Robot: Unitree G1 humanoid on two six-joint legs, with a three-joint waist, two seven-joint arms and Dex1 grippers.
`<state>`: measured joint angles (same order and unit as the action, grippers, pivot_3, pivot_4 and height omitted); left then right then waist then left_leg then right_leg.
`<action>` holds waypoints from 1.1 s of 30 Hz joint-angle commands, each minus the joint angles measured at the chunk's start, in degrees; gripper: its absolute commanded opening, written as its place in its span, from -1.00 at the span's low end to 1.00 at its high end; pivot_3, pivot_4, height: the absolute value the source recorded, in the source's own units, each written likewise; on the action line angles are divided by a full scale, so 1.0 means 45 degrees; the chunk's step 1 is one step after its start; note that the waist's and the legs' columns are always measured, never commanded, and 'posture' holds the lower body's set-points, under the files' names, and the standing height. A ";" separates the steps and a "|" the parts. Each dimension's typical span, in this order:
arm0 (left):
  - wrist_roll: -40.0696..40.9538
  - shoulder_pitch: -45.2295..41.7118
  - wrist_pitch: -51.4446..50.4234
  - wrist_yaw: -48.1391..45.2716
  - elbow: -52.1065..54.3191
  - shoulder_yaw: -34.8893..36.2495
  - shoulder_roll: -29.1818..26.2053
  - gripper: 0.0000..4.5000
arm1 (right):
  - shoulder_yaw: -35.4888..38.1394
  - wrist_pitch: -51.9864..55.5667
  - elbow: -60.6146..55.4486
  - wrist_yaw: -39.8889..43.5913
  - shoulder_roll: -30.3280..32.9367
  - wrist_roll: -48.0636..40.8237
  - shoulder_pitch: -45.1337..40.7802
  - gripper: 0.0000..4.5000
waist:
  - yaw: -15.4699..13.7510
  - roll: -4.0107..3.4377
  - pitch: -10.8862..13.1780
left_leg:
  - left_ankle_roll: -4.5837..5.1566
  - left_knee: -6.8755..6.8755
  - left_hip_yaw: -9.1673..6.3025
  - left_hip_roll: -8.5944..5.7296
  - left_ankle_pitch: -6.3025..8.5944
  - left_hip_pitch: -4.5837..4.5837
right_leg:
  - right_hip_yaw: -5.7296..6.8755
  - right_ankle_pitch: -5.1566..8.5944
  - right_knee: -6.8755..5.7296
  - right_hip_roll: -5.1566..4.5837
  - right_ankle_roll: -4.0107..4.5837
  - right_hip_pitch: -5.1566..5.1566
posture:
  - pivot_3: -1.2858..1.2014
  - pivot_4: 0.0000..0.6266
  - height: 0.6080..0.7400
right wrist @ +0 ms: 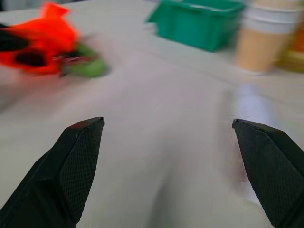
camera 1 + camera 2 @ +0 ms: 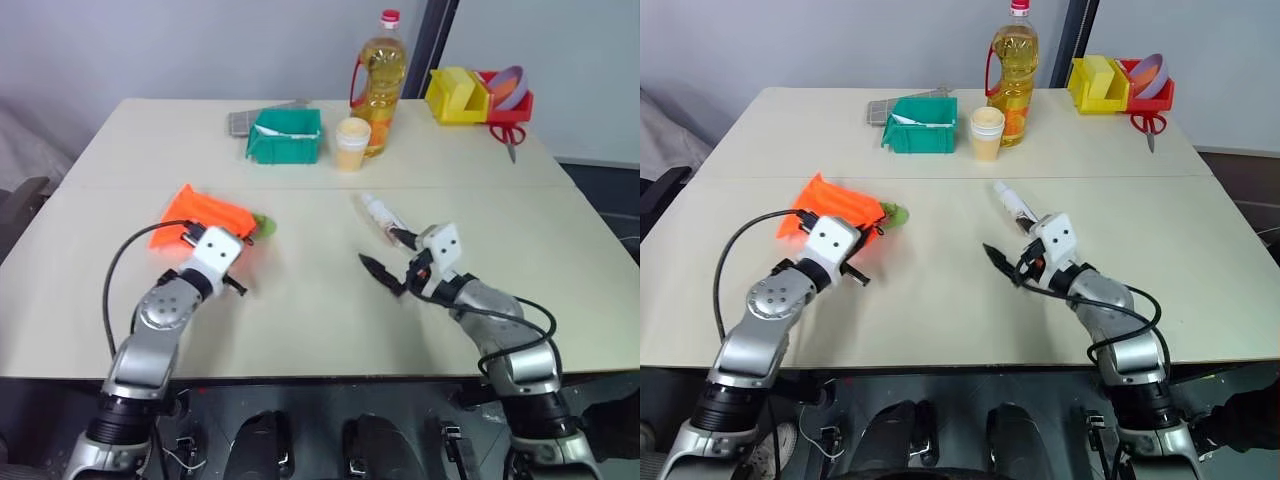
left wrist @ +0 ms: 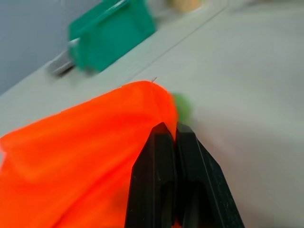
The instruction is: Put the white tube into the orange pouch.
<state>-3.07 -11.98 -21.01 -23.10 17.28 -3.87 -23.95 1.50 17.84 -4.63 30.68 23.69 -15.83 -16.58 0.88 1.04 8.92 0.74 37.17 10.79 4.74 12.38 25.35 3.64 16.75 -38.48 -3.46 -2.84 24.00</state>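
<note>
one orange pouch (image 2: 203, 216), one white tube (image 2: 382, 213), one paper cup (image 2: 352, 143), one oil bottle (image 2: 381, 82)

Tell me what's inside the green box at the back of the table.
The green box holds something pale and flat, seen just over its rim; its walls hide the rest. A grey tray-like item lies behind it, partly covered by the box.

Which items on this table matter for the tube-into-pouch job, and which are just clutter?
Job:
- white tube, lying on the table
- orange pouch, with green tag
- left hand, shut on the pouch
- right hand, open by the tube

Clutter:
- green box
- paper cup
- oil bottle
- yellow bin
- red bin
- scissors
</note>
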 commanded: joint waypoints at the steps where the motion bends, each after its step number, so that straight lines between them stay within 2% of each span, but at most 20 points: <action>1: 0.0102 -0.0106 -0.0646 0.0037 0.1241 -0.0271 0.0274 -0.99 | 0.0692 -0.0167 0.0934 -0.0327 0.0118 0.0089 -0.0650 1.00 | 0.0005 0.0000 0.0000 | -0.0001 -0.0001 -0.0001 0.0000 -0.0001 0.0000 | -0.0001 0.0000 -0.0001 0.0001 0.0000 0.0001 | 0.03 -0.52 1.00; 5: 0.0067 -0.0032 -0.1049 0.0078 0.1506 -0.0002 0.0218 -0.99 | 0.0877 0.0338 0.2339 -0.0652 0.0111 0.0218 -0.1309 1.00 | 0.0021 -0.0001 0.0000 | -0.0006 -0.0003 -0.0002 0.0003 -0.0005 -0.0004 | -0.0002 0.0000 -0.0007 0.0007 -0.0001 0.0002 | 0.03 -0.52 1.00; 14: 0.0528 0.0181 -0.1135 0.0100 0.0439 0.2010 -0.0725 -0.99 | 0.0583 -0.0047 0.4422 -0.0656 -0.0547 0.0535 -0.2457 1.00 | 0.0064 -0.0003 0.0000 | -0.0009 -0.0005 -0.0001 0.0007 -0.0007 -0.0006 | -0.0006 0.0000 -0.0019 0.0008 -0.0001 0.0008 | 0.03 -0.52 1.00; 20: 0.0680 0.0121 -0.0810 -0.0109 0.0102 0.1978 -0.1000 -0.99 | 0.0517 -0.0844 0.6145 -0.0862 -0.0982 0.0977 -0.3234 1.00 | 0.0006 -0.0003 0.0000 | -0.0010 -0.0003 0.0005 0.0002 -0.0008 -0.0002 | -0.0004 0.0000 -0.0020 0.0001 -0.0001 0.0008 | 0.03 -0.52 1.00; 23: 0.0705 0.0090 -0.0735 -0.0200 0.0039 0.1906 -0.1023 -1.00 | 0.0529 -0.1080 0.6482 -0.0898 -0.1064 0.1104 -0.3334 0.64 | 0.0026 -0.0003 0.0000 | -0.0011 -0.0005 0.0006 0.0003 -0.0008 -0.0002 | -0.0005 0.0000 -0.0020 0.0001 -0.0001 0.0010 | 0.03 -0.52 1.00; 27: 0.0762 0.0073 -0.0682 -0.0220 -0.0012 0.1845 -0.1029 -1.00 | 0.0487 -0.1238 0.6317 -0.0906 -0.1068 0.1200 -0.3231 -0.32 | 0.0061 -0.0004 0.0001 | -0.0013 -0.0006 0.0007 0.0004 -0.0009 -0.0003 | -0.0006 -0.0001 -0.0022 0.0001 -0.0001 0.0012 | 0.03 -0.52 1.00; 28: 0.0780 0.0062 -0.0659 -0.0233 -0.0034 0.1823 -0.1026 -1.00 | 0.0455 -0.1314 0.6268 -0.0886 -0.1060 0.1246 -0.3195 -0.49 | 0.0062 -0.0005 0.0001 | -0.0013 -0.0006 0.0007 0.0005 -0.0009 -0.0003 | -0.0006 0.0000 -0.0023 0.0002 -0.0002 0.0012 | 0.03 -0.52 1.00; 33: 0.0870 0.0004 -0.0491 -0.0293 -0.0146 0.1675 -0.0962 -1.00 | 0.0370 -0.1720 0.5781 -0.0726 -0.1015 0.1400 -0.2944 -0.49 | 0.0060 -0.0005 0.0001 | -0.0015 -0.0007 0.0007 0.0005 -0.0010 -0.0003 | -0.0006 0.0000 -0.0025 0.0002 -0.0001 0.0013 | 0.03 -0.52 1.00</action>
<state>0.63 -11.11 -24.93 -24.27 15.65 3.45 -28.01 3.10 12.12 24.78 27.00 19.07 -9.63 -29.58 1.16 1.02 8.92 0.67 37.13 10.82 4.76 12.34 25.34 3.61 16.75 -38.59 -3.45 -2.85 24.06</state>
